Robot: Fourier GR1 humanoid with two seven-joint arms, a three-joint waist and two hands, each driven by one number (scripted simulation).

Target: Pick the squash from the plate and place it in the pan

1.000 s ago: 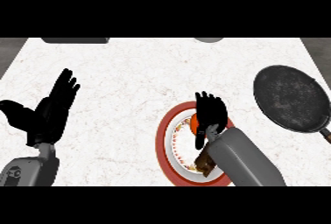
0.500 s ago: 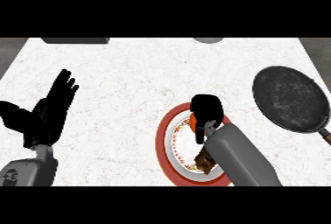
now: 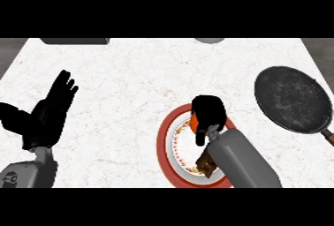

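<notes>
Head view: I see my right hand, matte black, over the upper part of the plate, fingers curled downward around the squash, of which only a small orange sliver shows at the hand's left edge. The squash is within the plate's outline; I cannot tell whether it touches the plate. The plate is round, white in the centre with a broad red rim, and my smooth grey forearm covers its right side. A brown, rough-looking bit lies on the plate just below the hand, against the forearm. Well to the right of the hand sits the pan, a dark round disc with a mottled, slightly speckled surface and a handle running toward the lower right. The tabletop is pale, marble-like, with faint veining. My left hand rests far to the left, fingers straight and spread wide, holding nothing.
</notes>
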